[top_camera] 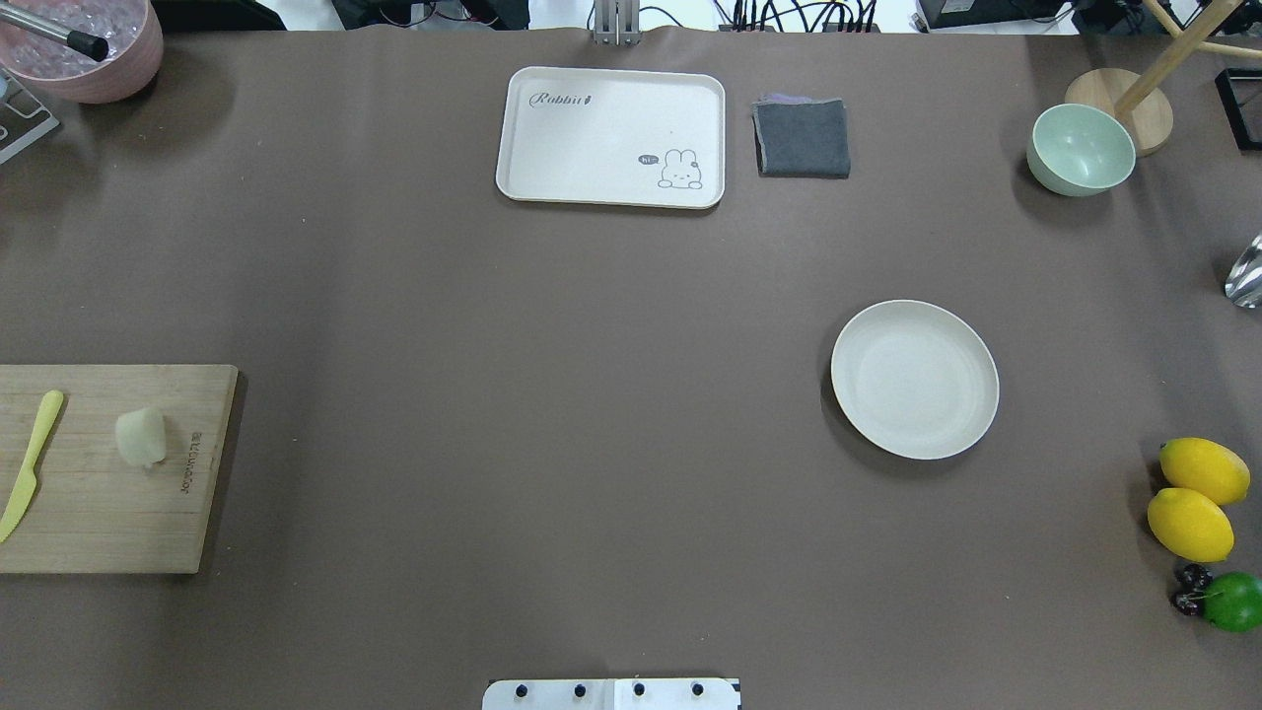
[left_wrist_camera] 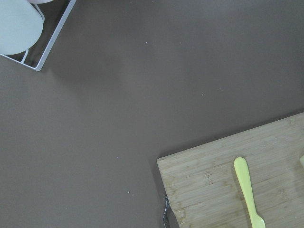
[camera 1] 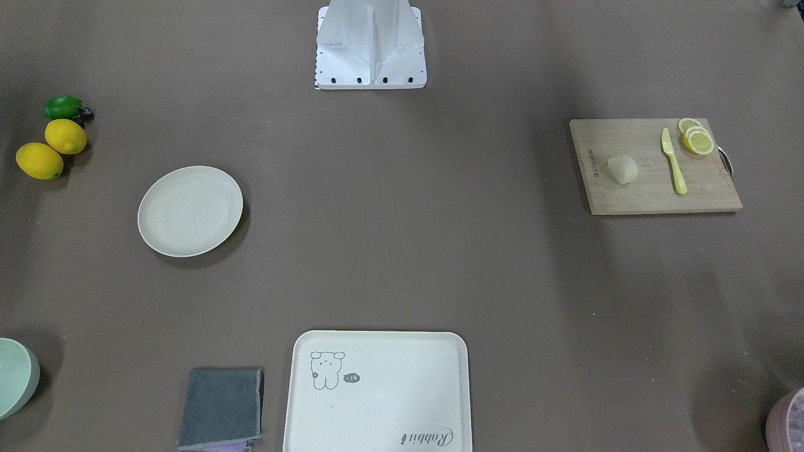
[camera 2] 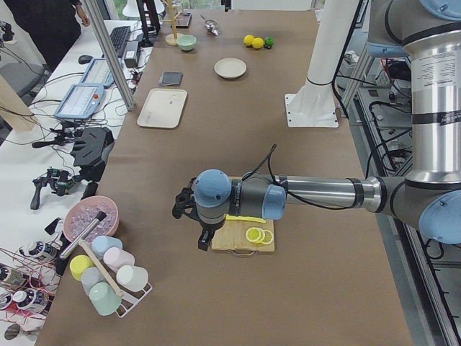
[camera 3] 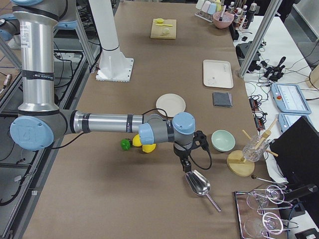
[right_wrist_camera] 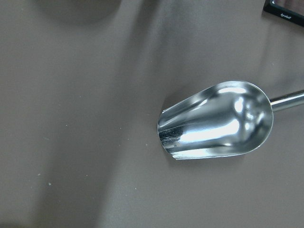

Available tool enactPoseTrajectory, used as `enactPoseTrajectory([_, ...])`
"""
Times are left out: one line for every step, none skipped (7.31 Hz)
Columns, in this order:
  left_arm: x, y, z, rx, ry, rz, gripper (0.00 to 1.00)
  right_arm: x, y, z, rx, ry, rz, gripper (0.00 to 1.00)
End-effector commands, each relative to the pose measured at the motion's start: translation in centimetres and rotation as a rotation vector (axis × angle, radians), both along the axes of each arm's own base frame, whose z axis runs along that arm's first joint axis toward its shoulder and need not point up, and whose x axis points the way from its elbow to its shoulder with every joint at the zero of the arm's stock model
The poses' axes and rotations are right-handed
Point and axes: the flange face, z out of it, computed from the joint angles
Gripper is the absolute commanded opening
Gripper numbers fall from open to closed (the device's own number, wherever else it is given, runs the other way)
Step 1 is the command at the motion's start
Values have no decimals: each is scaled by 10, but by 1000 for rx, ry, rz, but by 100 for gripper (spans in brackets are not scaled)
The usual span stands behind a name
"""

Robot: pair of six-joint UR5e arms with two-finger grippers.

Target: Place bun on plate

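The bun (camera 1: 622, 169), a small pale cream lump, lies on a wooden cutting board (camera 1: 659, 194) beside a yellow plastic knife (camera 1: 673, 162) and lemon slices (camera 1: 697, 138). The round cream plate (camera 1: 190, 211) sits bare on the brown table, far across from the board; from overhead the bun (top_camera: 141, 437) is at the left edge and the plate (top_camera: 914, 380) at centre right. My left gripper (camera 2: 205, 241) hangs near an outer corner of the board. My right gripper (camera 3: 185, 164) hovers above a metal scoop (camera 3: 198, 184). Whether either gripper is open or shut I cannot tell.
A cream tray (top_camera: 611, 138) with a drawing and a folded grey cloth (top_camera: 803, 138) lie at the far edge. A pale green bowl (top_camera: 1080, 150), two lemons (top_camera: 1193, 498) and a lime (top_camera: 1232, 602) stand on the right. A pink bucket (top_camera: 84, 44) is far left.
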Motion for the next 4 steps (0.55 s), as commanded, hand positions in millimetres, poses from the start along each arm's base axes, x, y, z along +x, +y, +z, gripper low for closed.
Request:
enactPoseTrajectory([-1, -1, 3, -9, -1, -2, 98, 1, 16, 12, -21, -1, 2, 100])
enactPoseTrajectory([-2, 4, -4, 11, -3, -2, 98, 1, 20, 14, -25, -3, 3, 100])
enactPoseTrajectory([0, 24, 19, -30, -3, 2, 98, 1, 19, 9, -17, -6, 3, 100])
enactPoseTrajectory([0, 49, 48, -91, 0, 2, 98, 1, 16, 7, -10, -3, 3, 100])
